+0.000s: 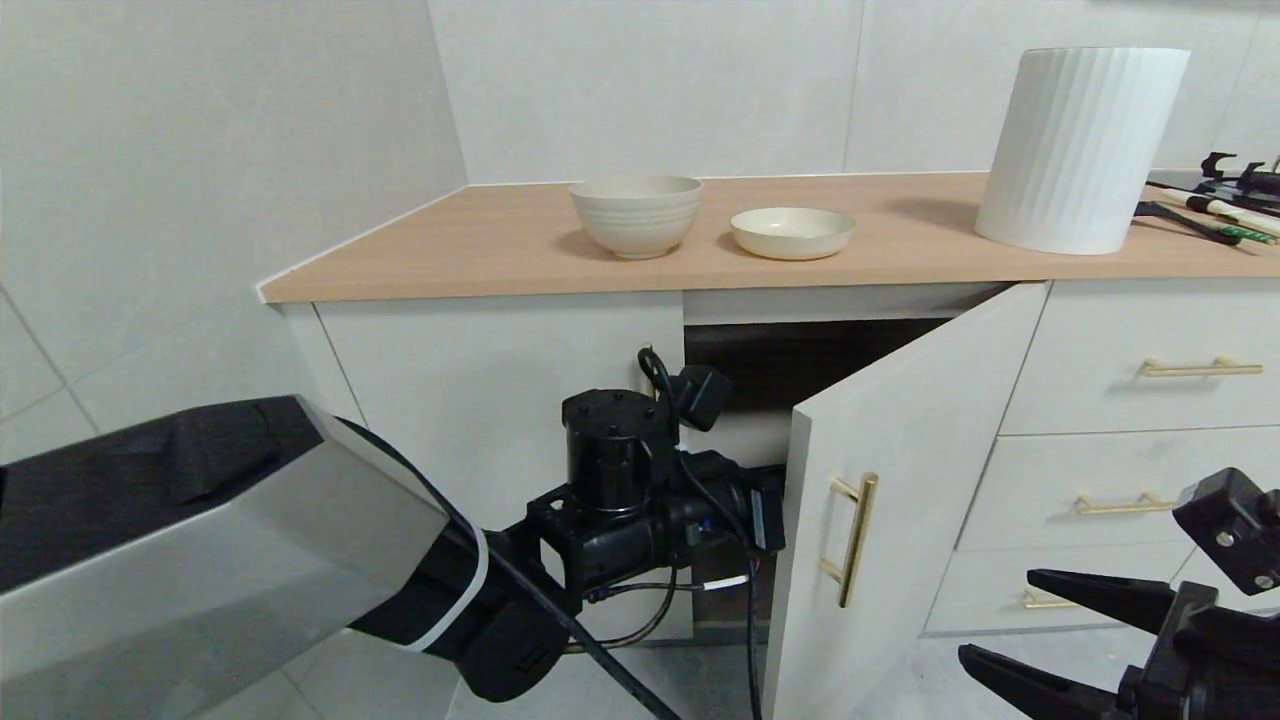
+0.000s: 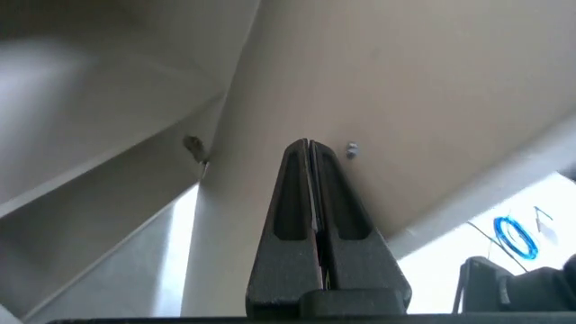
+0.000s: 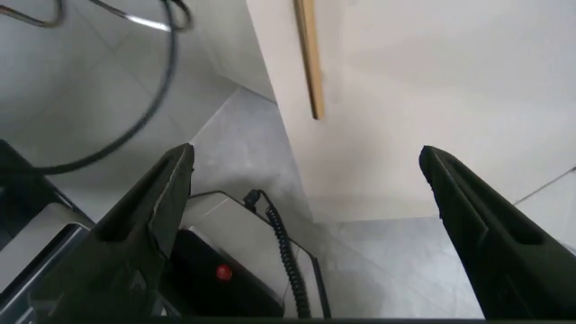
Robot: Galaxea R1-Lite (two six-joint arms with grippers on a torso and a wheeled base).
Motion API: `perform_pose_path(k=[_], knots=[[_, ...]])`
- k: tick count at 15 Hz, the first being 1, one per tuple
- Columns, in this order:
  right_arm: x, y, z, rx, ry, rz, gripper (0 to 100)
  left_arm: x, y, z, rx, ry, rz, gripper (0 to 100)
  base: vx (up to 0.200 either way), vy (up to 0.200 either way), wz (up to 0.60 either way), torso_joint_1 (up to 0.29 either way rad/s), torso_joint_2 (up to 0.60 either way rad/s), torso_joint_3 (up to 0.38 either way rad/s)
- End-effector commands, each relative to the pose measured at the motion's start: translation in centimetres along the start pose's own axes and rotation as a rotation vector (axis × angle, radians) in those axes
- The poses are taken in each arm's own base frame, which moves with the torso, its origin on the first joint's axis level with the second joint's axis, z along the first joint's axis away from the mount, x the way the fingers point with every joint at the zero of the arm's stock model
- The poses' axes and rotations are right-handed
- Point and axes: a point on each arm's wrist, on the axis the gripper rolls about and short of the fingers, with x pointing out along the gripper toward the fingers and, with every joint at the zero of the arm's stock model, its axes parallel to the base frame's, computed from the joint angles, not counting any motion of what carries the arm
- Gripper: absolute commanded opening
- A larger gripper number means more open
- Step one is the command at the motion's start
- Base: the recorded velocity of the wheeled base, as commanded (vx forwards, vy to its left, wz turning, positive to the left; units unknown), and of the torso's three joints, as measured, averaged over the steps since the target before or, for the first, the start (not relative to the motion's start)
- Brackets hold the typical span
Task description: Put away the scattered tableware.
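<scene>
1. One right end effector (image 1: 995, 615) hangs low in front of the drawers, its two fingers spread wide and holding nothing. In its wrist view (image 3: 301, 157) the open cabinet door sits between the fingers, farther off.
2. One left end effector (image 2: 309, 148) has its two fingers pressed together with nothing between them. The tip is close to a pale panel with one small screw (image 2: 352, 150); I cannot tell whether it touches.
3. One cabinet door (image 1: 900, 480) stands open below the surface, carrying one upright gold handle (image 1: 852, 540).
4. To the right of the door are three drawer fronts, each with one gold handle: top (image 1: 1200, 367), middle (image 1: 1120, 503), bottom (image 1: 1045, 600).
5. On the wooden surface (image 1: 480, 250), one deep ribbed bowl (image 1: 636, 215) stands upright near the front edge, left of the middle.
6. One shallow cream dish (image 1: 792, 232) sits just to the right of the bowl, apart from it, also near the front edge.
7. One tall white ribbed cylinder (image 1: 1080, 150) stands toward the right end.
8. Several dark-handled tools (image 1: 1215, 205) lie at the right edge; their number is unclear.
</scene>
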Motion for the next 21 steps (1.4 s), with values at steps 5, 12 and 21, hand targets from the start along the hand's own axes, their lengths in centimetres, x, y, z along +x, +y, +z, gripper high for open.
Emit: perform_pose_path(k=[5,12,21], knots=[[-1.8,1.6,-0.6,-0.038,-0.028,0.197,100,-0.7,-7.4,-1.2,-0.010,0.059,-0.204,0,0.000,0.000,0.00,0.000,0.00,0.000],[-3.8,2.1,-1.3,-0.073,0.008,0.410,100,-4.1,-9.3,-2.2,0.026,0.194,-0.419,0,0.000,0.000,0.00,0.000,0.00,0.000],[0.1,1.6,2.5,0.082,0.000,0.081,100,-16.7,-0.4,4.1,0.024,0.039,0.063,0,0.000,0.000,0.00,0.000,0.00,0.000]])
